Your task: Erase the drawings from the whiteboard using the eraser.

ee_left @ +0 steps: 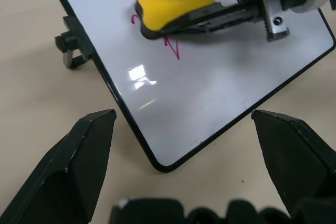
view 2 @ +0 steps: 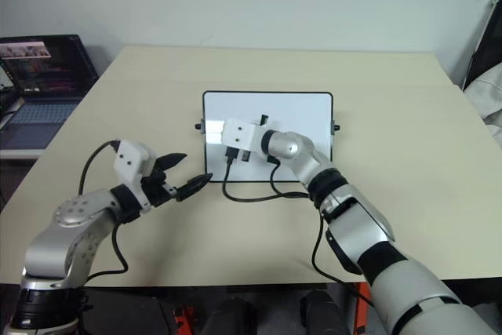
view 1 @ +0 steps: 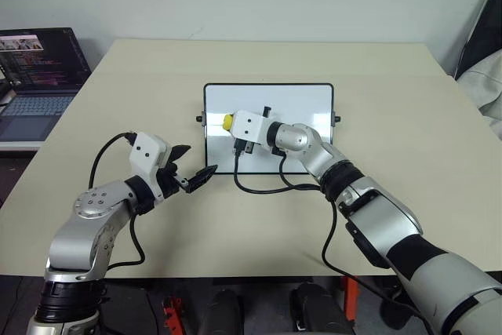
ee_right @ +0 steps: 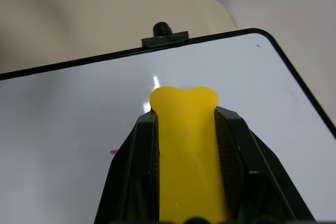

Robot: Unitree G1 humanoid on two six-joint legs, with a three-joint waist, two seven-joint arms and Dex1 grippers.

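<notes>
Right gripper [ee_right: 186, 145] clamped on yellow oblong eraser [ee_left: 176, 3] | over pink marker drawings [ee_left: 173, 45], left part of glossy black-framed whiteboard [view 1: 302, 103] | left gripper [view 1: 192, 166] spread apart, lower left | no legible writing

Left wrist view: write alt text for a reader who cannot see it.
A yellow eraser, clamped in the right gripper, sits over pink marker drawings on a glossy whiteboard with a black frame. The left gripper is open, its two black fingers spread on either side of the board's near corner, above a beige table.
</notes>
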